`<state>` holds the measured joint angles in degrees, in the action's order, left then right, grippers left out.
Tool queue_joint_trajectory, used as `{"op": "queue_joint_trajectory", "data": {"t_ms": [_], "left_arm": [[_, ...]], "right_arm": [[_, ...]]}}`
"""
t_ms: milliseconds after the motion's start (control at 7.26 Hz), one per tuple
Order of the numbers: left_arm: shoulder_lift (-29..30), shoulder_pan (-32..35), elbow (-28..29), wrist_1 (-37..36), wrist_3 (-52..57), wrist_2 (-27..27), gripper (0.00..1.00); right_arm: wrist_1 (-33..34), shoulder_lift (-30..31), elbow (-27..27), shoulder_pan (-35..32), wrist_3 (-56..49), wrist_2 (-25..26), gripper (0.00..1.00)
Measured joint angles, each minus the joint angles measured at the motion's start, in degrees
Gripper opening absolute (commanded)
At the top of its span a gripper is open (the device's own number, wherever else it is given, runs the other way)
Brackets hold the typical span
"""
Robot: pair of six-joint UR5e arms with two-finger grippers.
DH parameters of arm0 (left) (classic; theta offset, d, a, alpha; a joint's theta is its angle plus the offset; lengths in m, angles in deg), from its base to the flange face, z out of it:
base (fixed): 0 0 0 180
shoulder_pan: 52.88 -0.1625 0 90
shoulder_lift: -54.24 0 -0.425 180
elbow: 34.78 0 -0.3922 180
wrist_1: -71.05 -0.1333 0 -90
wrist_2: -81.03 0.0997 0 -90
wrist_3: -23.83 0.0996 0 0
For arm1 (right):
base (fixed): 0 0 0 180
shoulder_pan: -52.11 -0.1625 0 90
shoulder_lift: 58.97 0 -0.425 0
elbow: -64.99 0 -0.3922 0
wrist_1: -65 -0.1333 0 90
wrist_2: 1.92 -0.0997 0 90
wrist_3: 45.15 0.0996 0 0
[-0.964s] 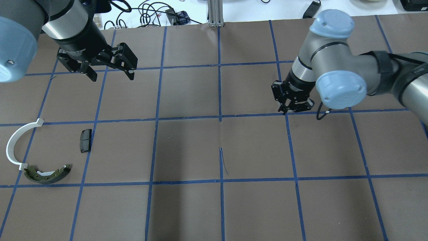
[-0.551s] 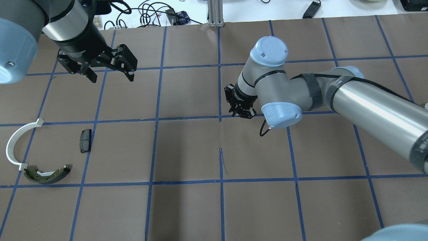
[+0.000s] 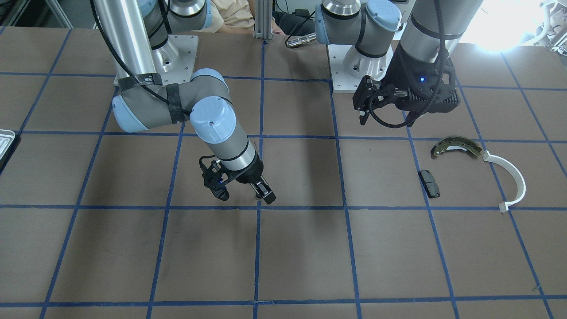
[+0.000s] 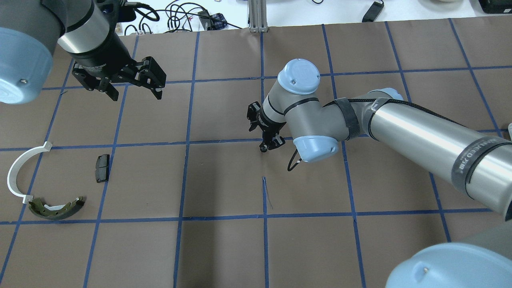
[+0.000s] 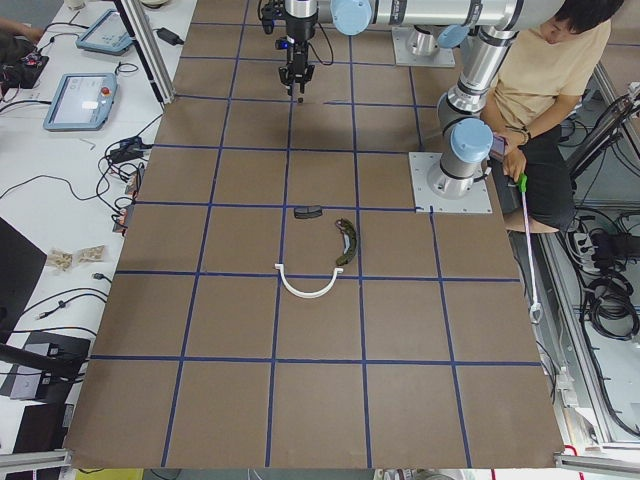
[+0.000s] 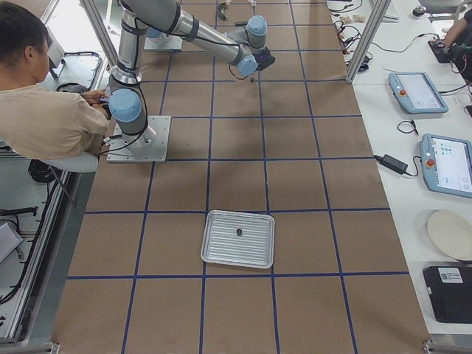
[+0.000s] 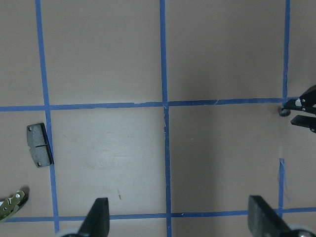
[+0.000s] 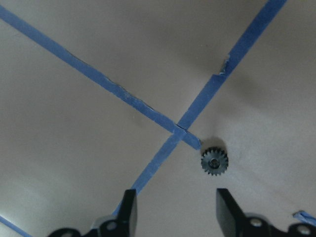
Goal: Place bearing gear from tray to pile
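Observation:
A small dark bearing gear (image 8: 215,162) lies flat on the brown paper beside a blue tape crossing near the table's middle, also visible as a dark speck (image 4: 263,149). My right gripper (image 4: 263,134) hovers just over it, open, with nothing between its fingers (image 8: 129,212). The silver tray (image 6: 221,254) sits far off on my right side with one small dark part on it. The pile lies on my left: olive brake shoe (image 4: 56,209), white half-ring (image 4: 16,172), black pad (image 4: 102,168). My left gripper (image 4: 135,93) hangs open above the paper, behind the pile.
Cables and a metal post (image 4: 258,16) stand past the table's far edge. A person (image 5: 540,90) sits by the robot bases. Tablets (image 6: 446,162) and a plate rest on the side bench. The tray's edge (image 3: 5,141) shows in the front view.
My right arm has swept left from the table's right half to the centre line. Its fingers now stand apart with the gear on the paper. The left arm has barely shifted.

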<state>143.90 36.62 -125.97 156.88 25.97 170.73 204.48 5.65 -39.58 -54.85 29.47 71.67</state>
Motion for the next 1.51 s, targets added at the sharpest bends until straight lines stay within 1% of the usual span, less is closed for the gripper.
{"op": "queue_joint_trajectory", "data": {"t_ms": [138, 275, 551, 689, 826, 1102, 1240, 1515], "left_arm": [[-0.12, -0.02, -0.09, -0.37, 0.27, -0.02, 1.00], [0.16, 0.01, -0.27, -0.48, -0.22, -0.18, 1.00], [2.46, 1.08, -0.81, -2.67, -5.33, -0.83, 1.00], [4.29, 3.09, -1.00, -5.18, -8.22, -1.53, 1.00], [6.48, 6.04, -1.11, -6.73, -11.08, -1.80, 1.00], [11.62, 12.32, -1.25, -10.34, -14.23, -1.93, 1.00], [14.69, 15.42, -1.60, -13.58, -15.79, -2.01, 1.00], [19.90, 20.34, -4.49, -20.04, -18.98, -1.86, 1.00]], "right_arm": [[-0.37, 0.58, -0.10, 1.00, -2.80, 1.06, 1.00], [-2.55, 2.39, -0.23, 3.13, -10.56, 3.29, 1.00], [-13.63, 8.71, 0.03, 10.82, -35.13, 7.07, 1.00], [-17.77, 11.51, 0.09, 15.38, -47.03, 9.08, 1.00], [-20.52, 13.89, 0.04, 19.72, -58.24, 12.10, 1.00], [-24.47, 17.10, -0.07, 30.52, -77.70, 17.76, 1.00], [-25.15, 17.69, -0.12, 37.08, -87.29, 19.14, 1.00], [-24.97, 16.66, -0.15, 50.69, -105.26, 19.59, 1.00]]}}
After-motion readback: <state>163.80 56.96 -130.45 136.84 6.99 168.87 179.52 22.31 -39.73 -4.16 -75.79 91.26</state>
